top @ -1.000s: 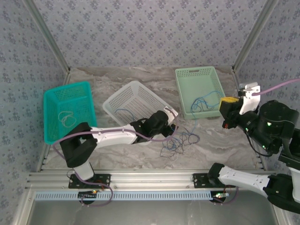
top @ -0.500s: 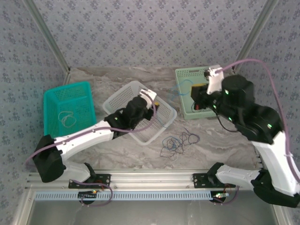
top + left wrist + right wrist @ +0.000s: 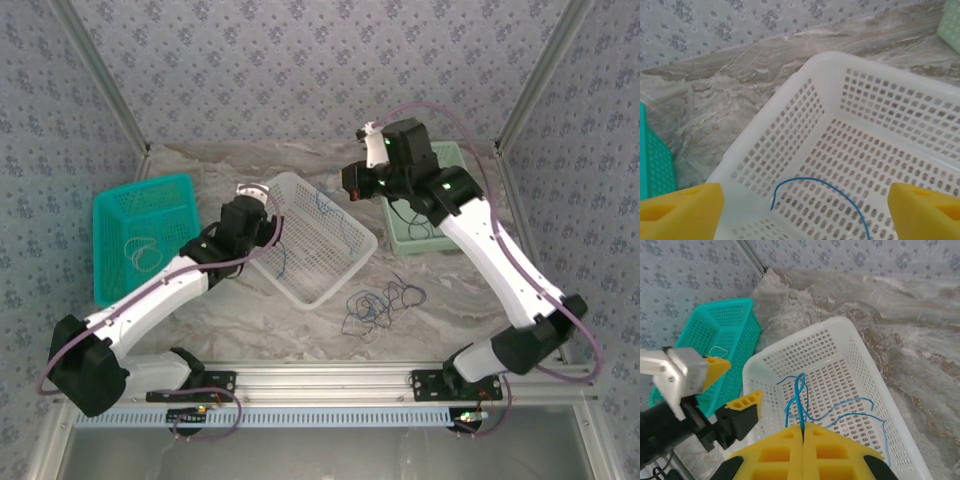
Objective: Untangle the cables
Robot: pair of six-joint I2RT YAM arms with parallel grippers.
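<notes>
Right pincer [image 3: 803, 431] pinched on blue cable [image 3: 799, 390] over white basket [image 3: 805, 346], left pincer [image 3: 802, 209] spread wide, empty

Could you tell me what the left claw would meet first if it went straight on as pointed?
The left claw would most likely meet the blue cable in the white basket, or the basket floor; depth unclear.

— Baskets?
— Three across the table [image 3: 445, 332]: left basket [image 3: 143, 187] on my left, middle basket [image 3: 331, 284] centre, right basket [image 3: 400, 238] on my right.
— What else?
— One cable [image 3: 840, 410] in the middle basket; tangle [image 3: 378, 305] before it.
</notes>
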